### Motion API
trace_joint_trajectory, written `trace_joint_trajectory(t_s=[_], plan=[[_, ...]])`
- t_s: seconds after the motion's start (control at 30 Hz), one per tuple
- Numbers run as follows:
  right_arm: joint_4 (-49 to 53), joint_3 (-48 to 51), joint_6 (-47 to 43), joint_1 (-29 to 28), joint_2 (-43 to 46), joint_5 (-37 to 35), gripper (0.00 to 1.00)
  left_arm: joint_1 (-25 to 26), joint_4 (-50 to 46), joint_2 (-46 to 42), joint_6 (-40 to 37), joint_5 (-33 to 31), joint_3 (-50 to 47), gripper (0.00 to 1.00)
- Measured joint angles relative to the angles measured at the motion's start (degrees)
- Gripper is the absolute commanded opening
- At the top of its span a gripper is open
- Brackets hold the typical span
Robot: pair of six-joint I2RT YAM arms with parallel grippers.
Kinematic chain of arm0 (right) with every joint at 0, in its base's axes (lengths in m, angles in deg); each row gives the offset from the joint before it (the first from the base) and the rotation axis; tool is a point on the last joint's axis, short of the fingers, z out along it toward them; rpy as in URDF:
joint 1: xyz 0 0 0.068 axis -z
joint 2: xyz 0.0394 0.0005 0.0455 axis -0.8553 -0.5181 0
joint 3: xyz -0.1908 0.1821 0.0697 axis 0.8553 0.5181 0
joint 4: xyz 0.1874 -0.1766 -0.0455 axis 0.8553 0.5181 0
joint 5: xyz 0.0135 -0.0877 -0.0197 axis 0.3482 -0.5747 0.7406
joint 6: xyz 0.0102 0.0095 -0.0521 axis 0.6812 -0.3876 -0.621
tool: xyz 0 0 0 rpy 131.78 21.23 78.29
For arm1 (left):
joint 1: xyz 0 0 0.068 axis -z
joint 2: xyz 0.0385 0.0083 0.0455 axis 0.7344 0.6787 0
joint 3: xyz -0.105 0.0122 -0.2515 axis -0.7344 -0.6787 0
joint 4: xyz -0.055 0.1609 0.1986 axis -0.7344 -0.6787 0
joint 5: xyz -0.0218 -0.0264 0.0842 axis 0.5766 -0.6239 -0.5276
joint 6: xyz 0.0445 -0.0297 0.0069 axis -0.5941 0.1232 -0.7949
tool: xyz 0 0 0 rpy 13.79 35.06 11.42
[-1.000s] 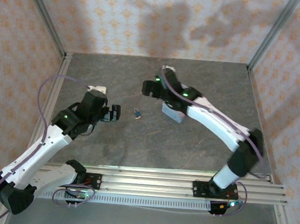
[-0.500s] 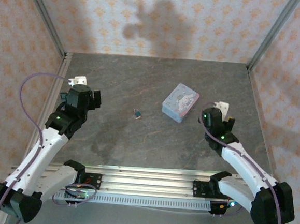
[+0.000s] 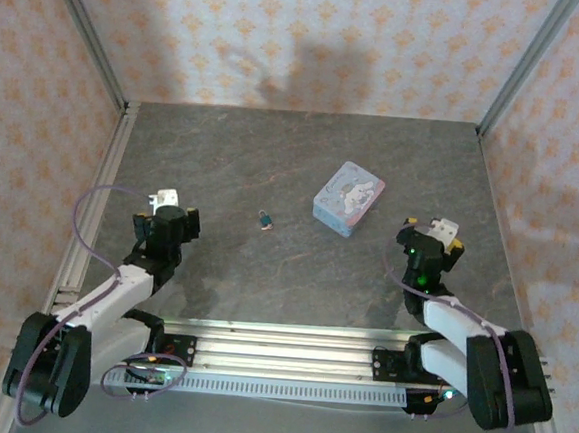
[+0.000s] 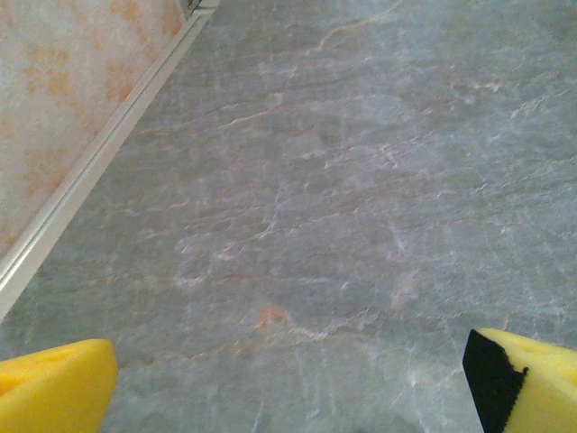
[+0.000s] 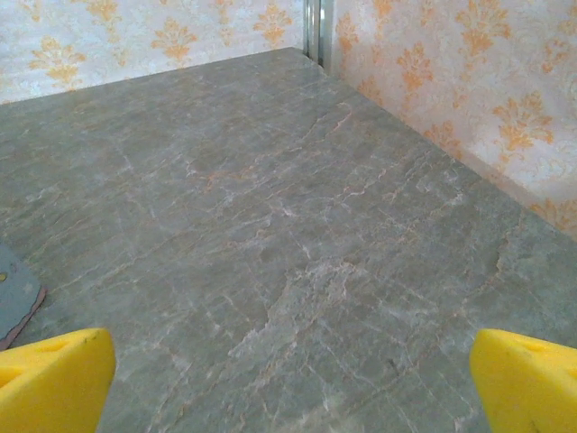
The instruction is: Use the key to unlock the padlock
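The padlock [image 3: 265, 219] is a tiny blue thing with a dark shackle, lying alone on the grey stone table about mid-depth. I cannot make out the key apart from it at this size. My left gripper [image 3: 163, 210] is near the left front, well left of the padlock. In the left wrist view its yellow fingers [image 4: 52, 388] stand wide apart over bare table, the left gripper [image 4: 293, 397] open and holding nothing. My right gripper [image 3: 431, 240] rests at the right front. It is open too, right gripper [image 5: 288, 388] empty between yellow pads [image 5: 527, 379].
A pale-blue tin with a cartoon lid [image 3: 349, 198] lies right of the padlock; its corner [image 5: 13, 298] shows at the left edge of the right wrist view. Patterned walls and metal rails [image 3: 89, 211] bound the table [image 3: 274, 155].
The right arm has drawn back from the table's middle toward the right, and both arms have come down. The right arm has left the tin. The padlock and tin lie where they were.
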Motion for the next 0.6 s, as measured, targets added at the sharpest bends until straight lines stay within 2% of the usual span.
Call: trace_joint_trajectory(t_s=[0.27, 0.4, 0.6], plan=[[-11.26, -3.19, -2.43, 1.51, -12.76, 2.95, 1.00, -1.11, 20.28, 11.50, -3.85, 3.54, -1.25, 1.00], [-16.85, -3.23, -2.64, 2.08, -17.27, 3.15, 1.00, -2.27, 24.55, 15.78, -4.92, 5.33, -0.92, 1.00], [-19.87, -4.59, -3.19, 2.10, -23.28, 3.39, 1.00, -7.96, 30.47, 24.70, -4.00, 8.52, 1.03, 1.00]])
